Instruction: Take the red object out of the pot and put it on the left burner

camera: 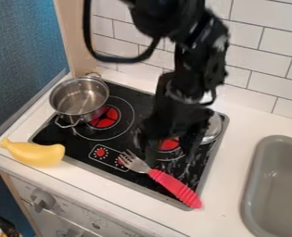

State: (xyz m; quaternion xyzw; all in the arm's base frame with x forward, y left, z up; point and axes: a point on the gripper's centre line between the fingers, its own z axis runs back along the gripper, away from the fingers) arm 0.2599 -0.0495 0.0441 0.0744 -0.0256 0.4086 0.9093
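- Hanging down over the right half of the black stovetop (104, 150): the gripper (169, 150), on an arm entering from the top edge (outline blurred).
- Fingers noted as apart, with the red of the right burner (168, 144) showing between them.
- Red-handled fork (173, 186), the red object on record, found outside the pot, lying aslant at the stovetop's front right; tines point to the rear left, and the handle end reaches over the front edge (handle nearer pink-red).
- Metal pot (80, 104) upright at the rear left, mouth up, overlapping the outer ring of the left burner (106, 116), whose centre glows red.
- Yellow banana-shaped item (36, 153) at the stovetop's front left corner, on the white counter (101, 186).
- Silvery rounded item (213, 129) at the right rear, partly hidden by the gripper (type undetermined).
- Grey sink (254, 185) set into the counter at right, apart from the stovetop.
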